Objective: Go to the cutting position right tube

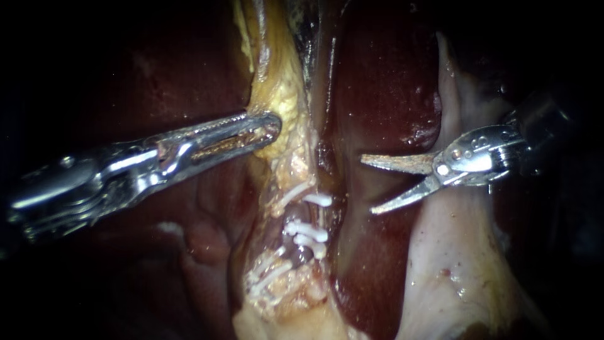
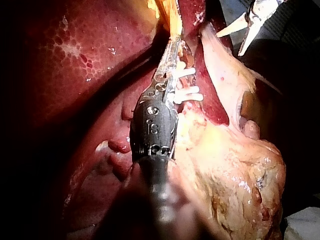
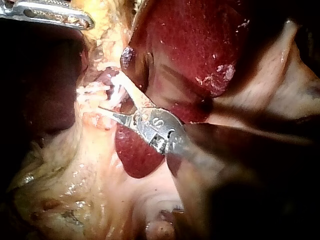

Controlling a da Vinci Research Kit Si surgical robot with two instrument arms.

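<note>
Instruments: two, one from each side.
Left instrument (image 1: 274, 126): jaws clamped on yellow fatty tissue (image 1: 283, 101), above the clips.
Right instrument (image 1: 368, 186): two blades spread apart, holding nothing, over the liver (image 1: 384, 82).
Clips (image 1: 308, 232): about six, white, across the middle strand.
Tube (image 1: 307, 216): one visible among the clips, near the blade tips, not touched; left or right not possible to tell.
</note>
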